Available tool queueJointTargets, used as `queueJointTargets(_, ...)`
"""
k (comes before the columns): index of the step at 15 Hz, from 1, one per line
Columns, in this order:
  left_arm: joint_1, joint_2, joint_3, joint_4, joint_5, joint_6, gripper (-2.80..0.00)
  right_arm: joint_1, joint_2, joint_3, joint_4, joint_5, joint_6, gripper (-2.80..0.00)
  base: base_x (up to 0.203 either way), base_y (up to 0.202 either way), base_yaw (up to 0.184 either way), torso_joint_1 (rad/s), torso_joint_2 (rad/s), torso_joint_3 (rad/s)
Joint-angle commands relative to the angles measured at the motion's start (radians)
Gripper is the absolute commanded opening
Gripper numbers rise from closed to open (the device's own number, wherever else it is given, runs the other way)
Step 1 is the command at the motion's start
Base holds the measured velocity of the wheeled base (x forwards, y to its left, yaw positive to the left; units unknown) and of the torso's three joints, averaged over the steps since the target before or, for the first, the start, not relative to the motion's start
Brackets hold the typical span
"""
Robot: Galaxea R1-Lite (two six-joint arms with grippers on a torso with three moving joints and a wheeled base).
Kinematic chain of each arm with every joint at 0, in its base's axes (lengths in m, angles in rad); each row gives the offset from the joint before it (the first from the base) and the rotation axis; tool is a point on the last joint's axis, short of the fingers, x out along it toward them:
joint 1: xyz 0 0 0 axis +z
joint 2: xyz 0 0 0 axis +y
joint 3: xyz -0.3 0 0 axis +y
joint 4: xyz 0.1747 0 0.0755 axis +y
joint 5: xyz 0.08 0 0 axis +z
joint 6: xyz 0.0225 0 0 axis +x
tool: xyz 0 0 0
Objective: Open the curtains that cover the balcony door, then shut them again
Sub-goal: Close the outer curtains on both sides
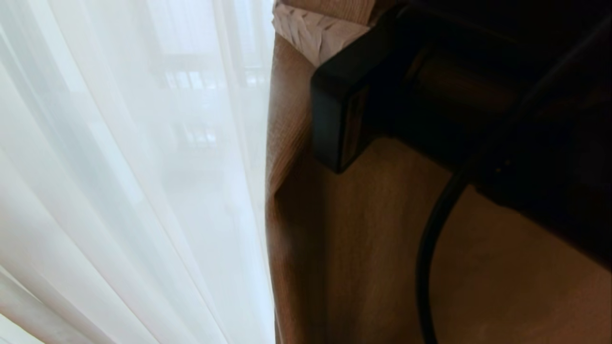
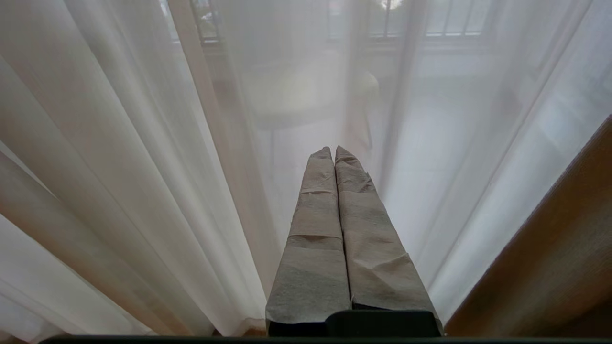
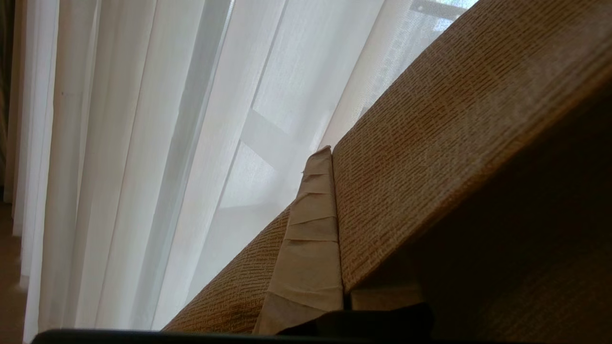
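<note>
The right gripper [image 3: 334, 157] is clamped on the edge of the thick beige panel [image 3: 430, 134], one tape-wrapped finger [image 3: 311, 248] lying flat against the woven cloth while the other is hidden behind the fold. In the head view the same gripper [image 1: 315, 28] shows up near the top, its pale wrapped tip peeking over the brown fabric [image 1: 363, 248], with the dark bulk of the right arm [image 1: 430, 95] and a black cable [image 1: 430, 248] crowding the right side.

To the robot's left of that heavy panel hangs the white sheer [image 1: 134, 181], falling in long soft pleats and covering the glass completely (daylight pours straight through it). Behind it, faint dark bars of the balcony door [image 2: 201, 24] frame can just be made out, along with blurry shapes outside.

Over on the other side, the left gripper [image 2: 333, 155] hangs in front of the sheer [image 2: 143, 167], its two wrapped fingers [image 2: 311, 248] pressed together with nothing between them. They point toward the thin curtain; whether the tips touch it cannot be told. A corner of the beige panel [image 2: 550, 267] shows at the edge of that wrist's view.
</note>
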Motion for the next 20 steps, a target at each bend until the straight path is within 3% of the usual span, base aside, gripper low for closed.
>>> queueJointTargets(1,0.001,0.0,0.0,0.001,0.0,0.0,-2.8,0.001,0.006,-0.001,-0.009,-0.002,-0.003,-2.8,0.0,0.0,0.0,0.0,0.0,0.0)
queueJointTargets(9,0.0,0.0,0.0,0.001,0.0,0.0,-2.8,0.008,0.077,-0.058,-0.066,0.003,-0.107,-2.8,0.0,0.0,0.0,0.0,0.0,0.0)
queueJointTargets(20,0.0,0.0,0.0,0.0,0.0,0.0,-2.8,0.103,0.209,-0.165,-0.074,0.003,-0.168,-2.8,0.0,0.0,0.0,0.0,0.0,0.0)
